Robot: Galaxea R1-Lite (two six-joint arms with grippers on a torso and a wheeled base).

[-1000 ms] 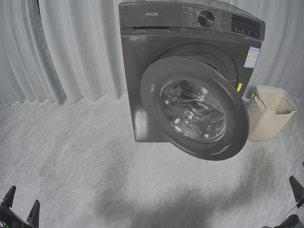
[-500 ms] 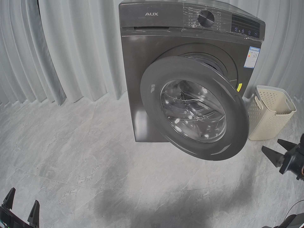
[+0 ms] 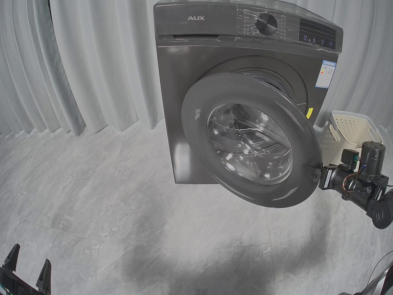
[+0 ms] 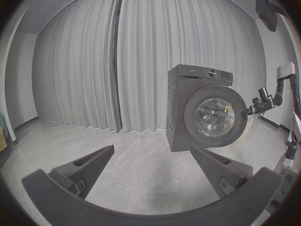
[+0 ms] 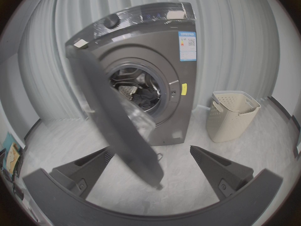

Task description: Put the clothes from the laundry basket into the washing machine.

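Grey door [image 3: 249, 140] of the washing machine [image 3: 184, 62] is flanked at its free edge by the spread right gripper [image 5: 152, 150]; with clothes [image 5: 142, 96] seen inside, a closing push is judged next.

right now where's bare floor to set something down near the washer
Widest bare floor lies between the curtain, the washing machine and the left tool. Crowded: the gap between the open door and laundry basket, where the right tool sits.

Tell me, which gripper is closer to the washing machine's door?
Right. The right gripper is at the outer edge of the door, beside the laundry basket; the left gripper is well above the floor, well away from it.
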